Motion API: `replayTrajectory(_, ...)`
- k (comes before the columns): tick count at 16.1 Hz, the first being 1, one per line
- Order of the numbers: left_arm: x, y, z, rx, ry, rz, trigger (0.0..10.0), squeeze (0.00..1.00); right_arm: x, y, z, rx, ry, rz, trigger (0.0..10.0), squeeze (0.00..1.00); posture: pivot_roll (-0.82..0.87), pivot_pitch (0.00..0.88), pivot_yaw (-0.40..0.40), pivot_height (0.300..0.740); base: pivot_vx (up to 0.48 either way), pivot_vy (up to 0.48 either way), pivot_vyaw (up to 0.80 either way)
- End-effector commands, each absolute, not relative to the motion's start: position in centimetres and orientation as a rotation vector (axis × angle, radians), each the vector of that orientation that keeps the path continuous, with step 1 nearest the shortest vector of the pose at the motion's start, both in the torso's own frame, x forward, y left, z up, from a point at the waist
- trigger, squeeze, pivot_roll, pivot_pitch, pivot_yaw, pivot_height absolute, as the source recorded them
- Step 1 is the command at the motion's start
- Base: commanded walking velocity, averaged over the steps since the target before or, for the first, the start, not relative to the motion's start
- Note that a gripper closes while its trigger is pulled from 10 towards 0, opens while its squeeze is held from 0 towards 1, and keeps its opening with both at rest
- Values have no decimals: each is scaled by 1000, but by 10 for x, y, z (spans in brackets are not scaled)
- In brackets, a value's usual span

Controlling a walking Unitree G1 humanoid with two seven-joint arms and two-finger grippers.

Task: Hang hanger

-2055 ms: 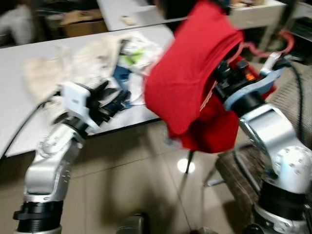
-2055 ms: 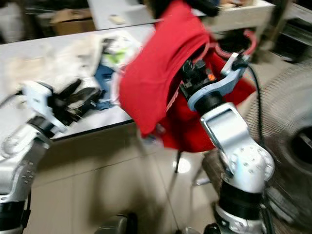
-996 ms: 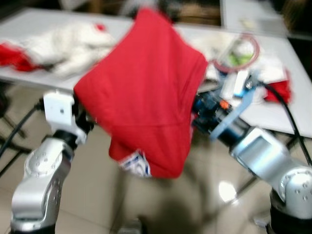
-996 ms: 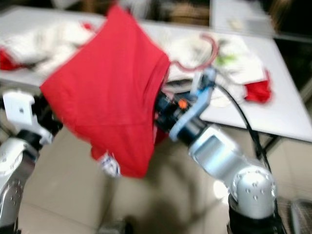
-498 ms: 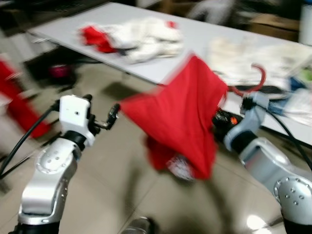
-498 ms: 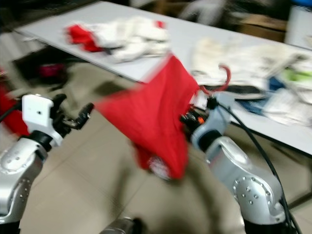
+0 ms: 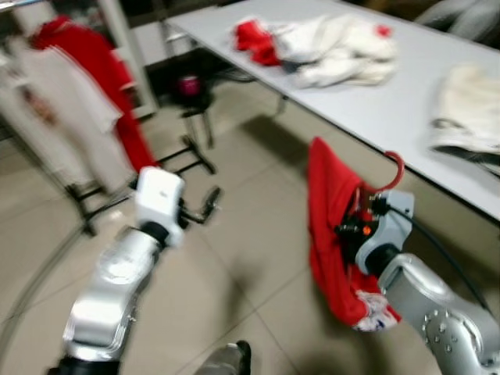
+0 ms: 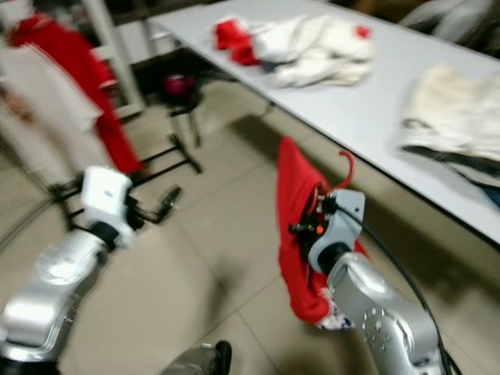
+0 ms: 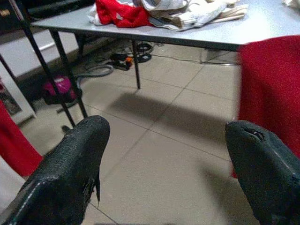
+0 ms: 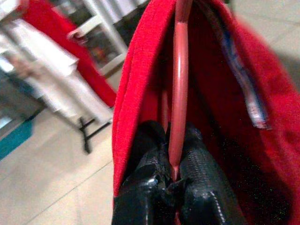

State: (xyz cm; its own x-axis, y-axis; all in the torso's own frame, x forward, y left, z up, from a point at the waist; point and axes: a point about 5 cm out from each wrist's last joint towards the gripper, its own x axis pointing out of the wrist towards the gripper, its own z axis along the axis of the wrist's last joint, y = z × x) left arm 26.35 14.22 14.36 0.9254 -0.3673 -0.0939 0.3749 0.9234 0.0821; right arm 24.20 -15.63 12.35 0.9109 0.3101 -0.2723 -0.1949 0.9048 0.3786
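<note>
A red hanger (image 10: 179,93) carries a red shirt (image 7: 328,226) that hangs down beside my right arm. Its red hook (image 7: 392,176) sticks up above the wrist. My right gripper (image 10: 172,166) is shut on the hanger's bar, with the shirt draped around the fingers. My left gripper (image 9: 164,154) is open and holds nothing, raised over the tiled floor to the left of the shirt (image 9: 272,93). A clothes rack (image 7: 70,117) with a red and a white garment stands at the far left.
A long grey table (image 7: 375,109) runs along the right with heaps of white clothes (image 7: 336,51) and red clothes (image 7: 254,39) on it. A pink object (image 9: 61,86) lies on the floor under the table. Open tiled floor lies between me and the rack.
The camera has swung left, so the rack has come into sight and the table has slid right. The shirt now hangs narrow and straight instead of billowing. My right gripper still holds the hanger.
</note>
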Motion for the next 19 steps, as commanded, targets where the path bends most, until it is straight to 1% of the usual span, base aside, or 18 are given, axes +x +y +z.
replayTrajectory(1, 263, 146, 147, 121, 66, -360, 10000, 733, 242, -146, 132, 358, 281, 340, 10000, 0, 44, 83, 67, 740, 0, -480, 794)
replayTrajectory(5, 263, 144, 145, 139, 69, -352, 10000, 733, 246, -141, 135, 356, 264, 371, 10000, 0, 53, 80, 60, 740, 0, -476, 794)
replayTrajectory(8, 261, 144, 146, 157, 61, -352, 10000, 729, 251, -128, 138, 338, 248, 448, 10000, 0, 61, 74, 53, 740, 0, -400, 794)
replayTrajectory(9, 261, 145, 142, 116, 102, -335, 10000, 729, 252, -124, 138, 322, 246, 466, 10000, 0, 66, 71, 51, 740, 0, 0, 794)
replayTrajectory(10, 261, 145, 142, 109, 106, -331, 10000, 733, 252, -122, 138, 321, 244, 472, 10000, 0, 66, 71, 51, 740, 0, 480, 0)
replayTrajectory(13, 263, 146, 143, 152, 103, -345, 10000, 722, 253, -117, 140, 295, 221, 474, 10000, 0, 69, 56, 53, 740, 0, 422, 0)
replayTrajectory(14, 265, 144, 146, 171, 80, -374, 10000, 659, 254, -116, 141, 277, 208, 468, 10000, 0, 68, 54, 54, 740, 0, 0, 0)
replayTrajectory(16, 266, 143, 147, 172, 73, -386, 10000, 651, 254, -116, 143, 274, 203, 464, 10000, 0, 68, 54, 54, 740, 0, 0, 0)
replayTrajectory(17, 269, 138, 151, 150, 59, -449, 10000, 1000, 257, -116, 146, 273, 188, 451, 10000, 0, 58, 44, 64, 740, 0, 0, 0)
replayTrajectory(18, 269, 138, 151, 150, 59, -449, 10000, 1000, 257, -116, 146, 273, 188, 451, 10000, 0, 58, 44, 64, 740, 0, 0, 0)
replayTrajectory(19, 274, 131, 153, 135, 64, -513, 10000, 1000, 262, -118, 151, 274, 169, 438, 10000, 0, 56, 45, 65, 740, 0, 0, 0)
